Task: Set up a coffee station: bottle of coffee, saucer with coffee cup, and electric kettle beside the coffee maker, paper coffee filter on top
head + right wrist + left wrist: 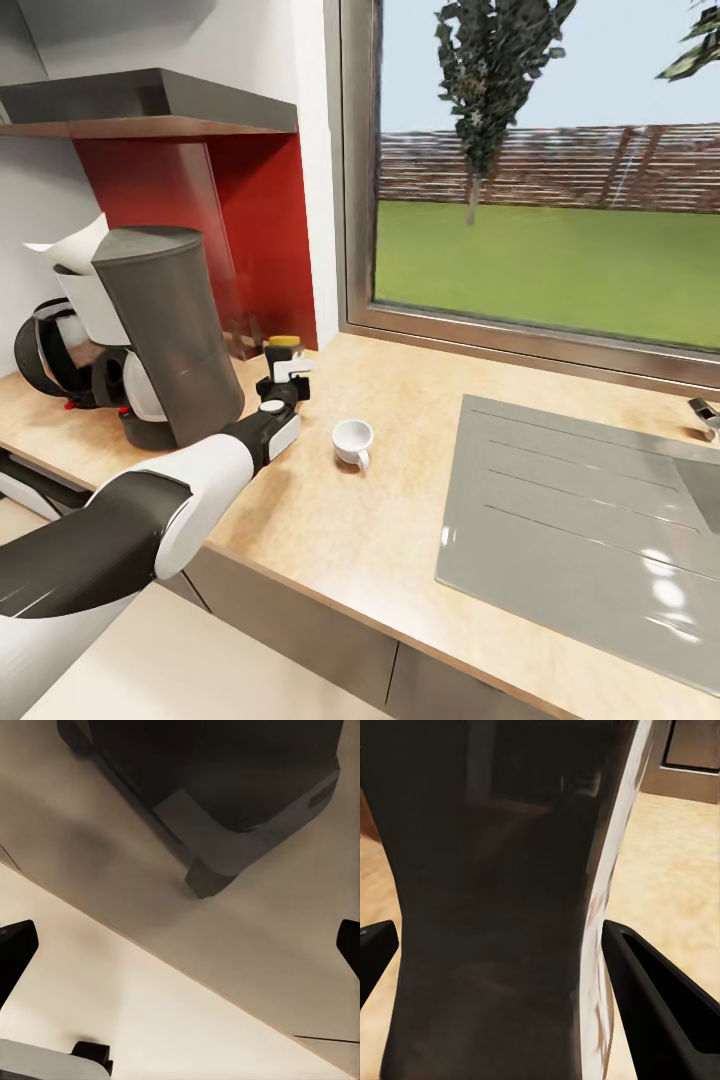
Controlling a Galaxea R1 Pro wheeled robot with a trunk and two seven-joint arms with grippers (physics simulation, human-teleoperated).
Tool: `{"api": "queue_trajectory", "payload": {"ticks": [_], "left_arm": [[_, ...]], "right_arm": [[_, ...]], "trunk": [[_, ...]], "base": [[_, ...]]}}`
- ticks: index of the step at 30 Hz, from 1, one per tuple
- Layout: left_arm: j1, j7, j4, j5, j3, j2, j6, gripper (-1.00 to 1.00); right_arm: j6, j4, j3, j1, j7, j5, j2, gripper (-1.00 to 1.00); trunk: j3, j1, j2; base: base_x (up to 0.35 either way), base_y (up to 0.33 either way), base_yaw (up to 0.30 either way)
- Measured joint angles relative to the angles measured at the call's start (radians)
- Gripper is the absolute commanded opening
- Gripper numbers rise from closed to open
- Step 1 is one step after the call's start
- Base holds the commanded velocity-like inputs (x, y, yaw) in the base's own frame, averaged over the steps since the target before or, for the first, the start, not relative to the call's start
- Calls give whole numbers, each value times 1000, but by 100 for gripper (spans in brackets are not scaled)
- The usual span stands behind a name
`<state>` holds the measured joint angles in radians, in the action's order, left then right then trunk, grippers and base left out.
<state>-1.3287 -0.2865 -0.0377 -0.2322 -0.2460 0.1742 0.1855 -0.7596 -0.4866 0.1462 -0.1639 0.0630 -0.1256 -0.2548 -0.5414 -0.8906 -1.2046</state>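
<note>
Landmark: tall dark grey coffee maker on the beige wood-grain kitchen countertop.
Left gripper: fingers spread around the small dark yellow-lidded bottle of coffee, just beside the maker.
White paper coffee filter: atop the maker.
Black electric kettle: behind it.
White coffee cup: to the right of the bottle, nearer me.
Right gripper: fingers apart, empty.
</note>
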Motion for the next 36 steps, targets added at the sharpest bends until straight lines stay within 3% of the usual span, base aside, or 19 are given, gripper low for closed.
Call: {"api": "queue_trajectory", "payload": {"ticks": [7, 36], "left_arm": [[1, 0, 1, -10, 27, 0, 25, -100], [1, -1, -25, -11, 18, 0, 47, -100]], "right_arm": [[0, 0, 0, 0, 0, 0, 0, 100], [0, 0, 0, 0, 0, 0, 0, 100]], "trunk": [[0, 0, 0], [0, 0, 0]], "base": [[0, 0, 0], [0, 0, 0]]}}
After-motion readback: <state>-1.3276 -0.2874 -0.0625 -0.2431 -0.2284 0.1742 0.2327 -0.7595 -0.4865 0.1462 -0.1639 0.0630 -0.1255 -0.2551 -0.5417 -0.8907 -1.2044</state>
